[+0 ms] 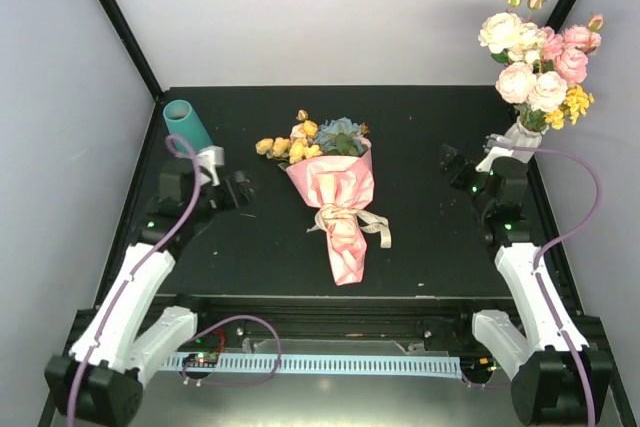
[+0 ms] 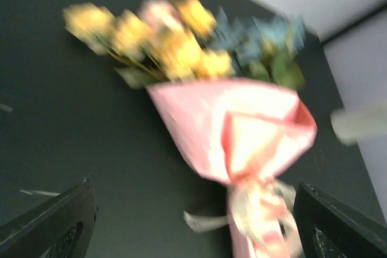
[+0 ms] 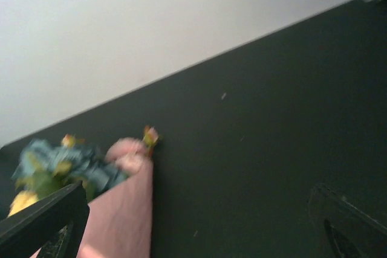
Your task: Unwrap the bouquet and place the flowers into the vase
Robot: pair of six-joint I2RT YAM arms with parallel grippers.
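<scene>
The bouquet (image 1: pixel 342 209) lies in the middle of the black table, its crinkled pink paper tied with a beige ribbon (image 1: pixel 345 217). The flowers (image 1: pixel 312 140), yellow, blue and pink, point to the back. The teal vase (image 1: pixel 185 122) stands at the back left, just behind my left arm. My left gripper (image 1: pixel 240 190) is open left of the bouquet and apart from it. Its blurred view shows the paper (image 2: pixel 242 128), ribbon (image 2: pixel 257 209) and flowers (image 2: pixel 175 40) ahead of the fingers (image 2: pixel 54 225). My right gripper (image 1: pixel 453 169) is open to the right, seeing the paper's edge (image 3: pixel 118 216) and the flowers (image 3: pixel 54 167).
A white vase (image 1: pixel 518 135) with big cream and pink roses (image 1: pixel 540 57) stands at the back right corner, close behind my right gripper. Grey walls close the table at the back and sides. A perforated rail (image 1: pixel 330 362) runs along the near edge.
</scene>
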